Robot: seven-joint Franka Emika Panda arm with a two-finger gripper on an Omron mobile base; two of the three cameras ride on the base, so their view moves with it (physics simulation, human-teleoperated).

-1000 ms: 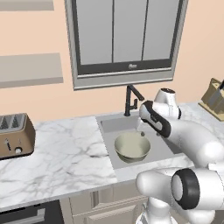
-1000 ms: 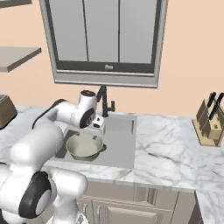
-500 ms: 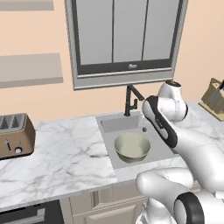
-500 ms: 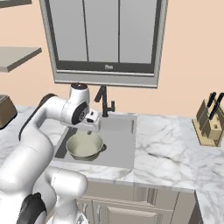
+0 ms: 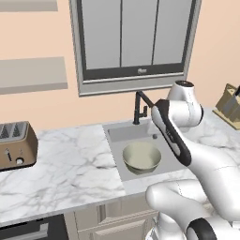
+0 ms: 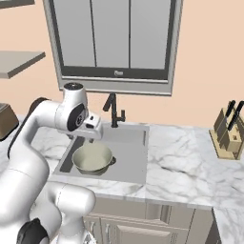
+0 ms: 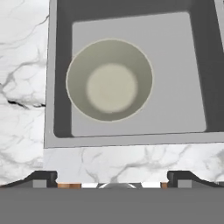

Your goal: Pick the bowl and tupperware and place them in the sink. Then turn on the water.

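Upright, mouth up: bowl (image 7: 109, 81) in sink (image 7: 175, 65)

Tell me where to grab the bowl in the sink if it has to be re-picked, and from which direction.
Probably the rim, from straight above. The bowl sits upright and open in the sink, so one finger can drop inside and one outside the wall. The basin's near-left wall is close, so take the rim on the side facing the bare sink floor.
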